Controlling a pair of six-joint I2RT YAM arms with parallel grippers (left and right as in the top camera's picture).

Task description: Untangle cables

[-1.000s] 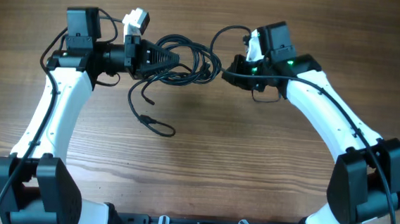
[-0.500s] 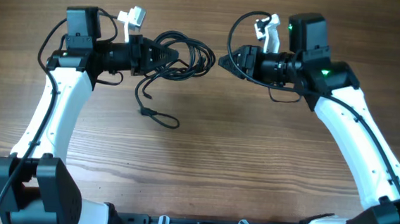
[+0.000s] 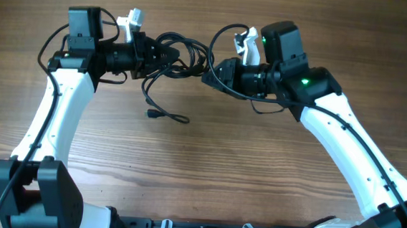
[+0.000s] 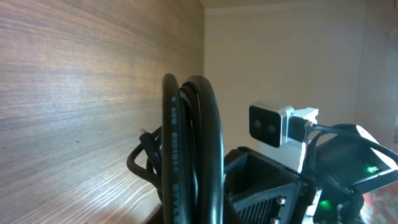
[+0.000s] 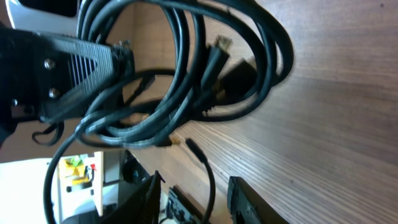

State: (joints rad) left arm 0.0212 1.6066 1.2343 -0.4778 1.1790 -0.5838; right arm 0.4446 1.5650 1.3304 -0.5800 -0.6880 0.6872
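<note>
Left arm (image 3: 49, 117): white, rising along the left side of the table and bending right at the top towards the middle.
Left gripper (image 3: 163, 56): jaws closed tight on the cables, pointing right; the right wrist view shows its ribbed black finger pressed into the bundle.
Cables (image 3: 193, 52): a small tangle of thin black loops at the far middle of the table, held at its left edge by the left gripper. The loops fan out to the right towards the other gripper. In the left wrist view several strands stand side by side, arching right in front of the lens.
Loose strand (image 3: 148, 88): drops from the bundle towards the near side and curls right. It hangs above the wood and ends in a small plug (image 3: 150, 113).
Plug ends: a gold-tipped plug (image 5: 222, 42) shows inside the loops in the right wrist view (which cord it belongs to I cannot tell).
Right gripper (image 3: 207, 77): jaws apart at a moderate gap, pointing left, its tips just beside the right edge of the tangle. In the right wrist view one thin strand runs down between the two fingers (image 5: 249, 199), with space on either side and no pinch.
Right arm (image 3: 345, 145): white, coming from the lower right corner and reaching up and left, with a green light on near the wrist.
Table (image 3: 221, 173): wood grain, bare under the bundle.
</note>
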